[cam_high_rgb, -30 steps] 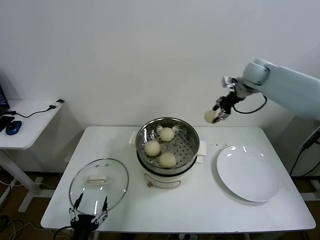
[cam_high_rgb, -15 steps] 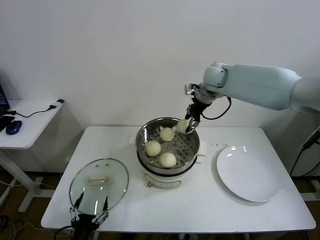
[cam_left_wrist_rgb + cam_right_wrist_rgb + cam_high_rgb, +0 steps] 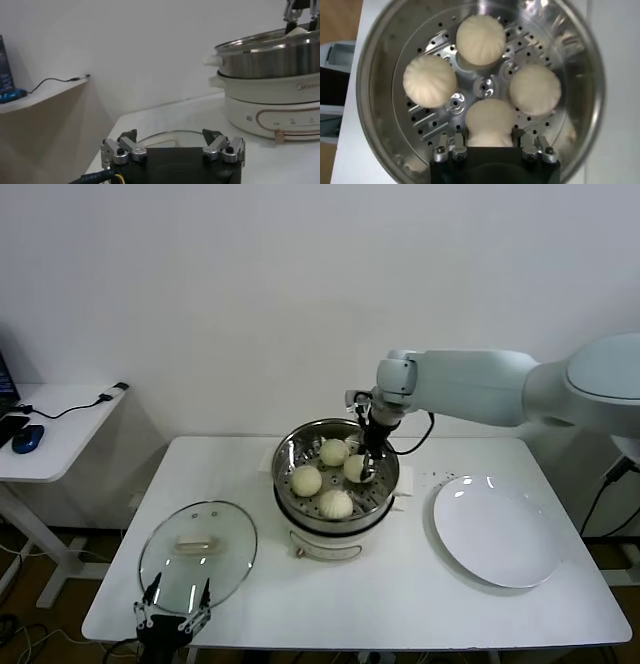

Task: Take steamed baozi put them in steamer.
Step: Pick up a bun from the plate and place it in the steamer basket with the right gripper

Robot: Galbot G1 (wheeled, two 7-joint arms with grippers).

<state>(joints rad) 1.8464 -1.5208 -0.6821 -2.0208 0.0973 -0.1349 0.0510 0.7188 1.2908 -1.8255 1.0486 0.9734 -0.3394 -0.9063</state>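
The steamer (image 3: 284, 474) stands mid-table on its white base. Three baozi lie on its perforated tray (image 3: 334, 452) (image 3: 306, 480) (image 3: 336, 503). My right gripper (image 3: 362, 465) reaches down inside the pot and is shut on the fourth baozi (image 3: 354, 467), low over the tray at its right side. In the right wrist view the held baozi (image 3: 490, 117) sits squeezed between the fingers (image 3: 460, 139), with the other three around it inside the steamer (image 3: 375, 100). My left gripper (image 3: 172, 616) is open and parked at the table's front left edge, also seen in its wrist view (image 3: 172, 144).
A glass lid with a white handle (image 3: 197, 554) lies at the front left, just ahead of the left gripper. A white plate (image 3: 495, 529) lies bare to the right of the steamer. A side desk (image 3: 50, 434) stands off the table's left end.
My right arm swung left from beyond the plate with the baozi and lowered it into the steamer beside the other three. The left arm has stayed put.
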